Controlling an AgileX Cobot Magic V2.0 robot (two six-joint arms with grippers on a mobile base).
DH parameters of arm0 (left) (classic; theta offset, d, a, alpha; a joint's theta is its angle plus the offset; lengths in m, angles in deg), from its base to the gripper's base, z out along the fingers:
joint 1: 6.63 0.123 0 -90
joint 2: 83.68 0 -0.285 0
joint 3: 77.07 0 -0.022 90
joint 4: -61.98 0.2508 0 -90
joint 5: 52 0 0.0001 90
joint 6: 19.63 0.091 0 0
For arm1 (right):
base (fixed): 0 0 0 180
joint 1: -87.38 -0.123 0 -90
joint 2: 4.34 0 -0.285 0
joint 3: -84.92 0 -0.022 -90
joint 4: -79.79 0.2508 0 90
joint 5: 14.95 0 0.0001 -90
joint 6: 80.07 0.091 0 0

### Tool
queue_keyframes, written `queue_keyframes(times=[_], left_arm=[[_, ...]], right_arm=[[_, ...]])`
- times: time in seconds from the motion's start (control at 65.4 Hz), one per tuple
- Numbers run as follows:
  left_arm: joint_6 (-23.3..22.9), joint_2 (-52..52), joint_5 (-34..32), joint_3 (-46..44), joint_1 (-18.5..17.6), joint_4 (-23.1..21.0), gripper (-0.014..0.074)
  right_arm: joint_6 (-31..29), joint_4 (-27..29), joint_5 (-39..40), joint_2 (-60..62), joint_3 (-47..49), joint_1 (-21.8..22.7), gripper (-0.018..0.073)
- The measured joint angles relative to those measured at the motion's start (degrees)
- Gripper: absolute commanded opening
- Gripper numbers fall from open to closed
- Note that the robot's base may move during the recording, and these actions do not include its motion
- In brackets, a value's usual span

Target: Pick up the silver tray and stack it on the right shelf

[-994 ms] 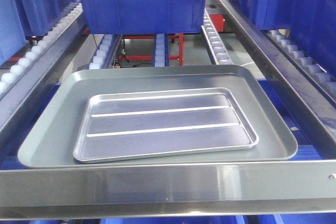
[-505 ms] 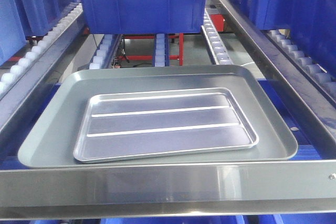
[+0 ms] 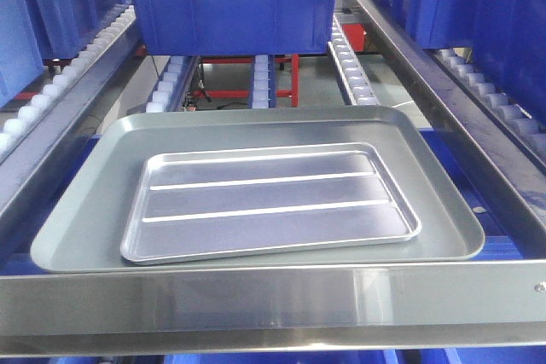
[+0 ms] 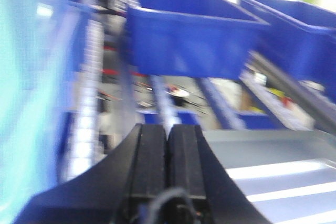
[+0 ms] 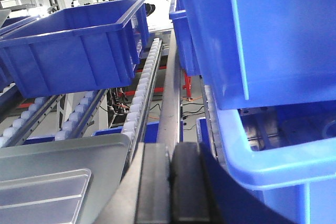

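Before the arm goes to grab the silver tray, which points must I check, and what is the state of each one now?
1. Silver tray lies flat inside the larger grey tray: ok.
2. Nothing rests on the silver tray: ok.
3. Left gripper open for the grasp: not ok, the jaws are pressed together.
4. Right gripper open: not ok, it looks shut.
5. Blue bin stands behind the trays, apart from them: ok.
6. Free place on the right shelf: cannot tell.

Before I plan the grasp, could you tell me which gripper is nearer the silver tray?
Hard to call. The left gripper sits off the silver tray's left side, the right gripper off its right; both are shut and touch nothing.
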Motion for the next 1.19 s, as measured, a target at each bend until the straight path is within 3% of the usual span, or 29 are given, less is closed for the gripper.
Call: queue_keyframes(times=[0.122, 0.214, 1.193], left_arm=[[2.90, -4.41, 0.00, 4.15, 5.34, -3.29, -0.0092], [3.42, -5.40, -0.20, 6.31, 6.72, -3.92, -0.0092], [3.66, -5.67, 0.18, 6.53, 6.81, -4.03, -0.0092]], right_arm=[[0.00, 0.00, 0.00, 0.00, 0.00, 0.00, 0.0048], [0.00, 0.00, -0.10, 0.00, 0.00, 0.00, 0.0048], [0.00, 0.10, -0.10, 0.00, 0.00, 0.00, 0.0048]])
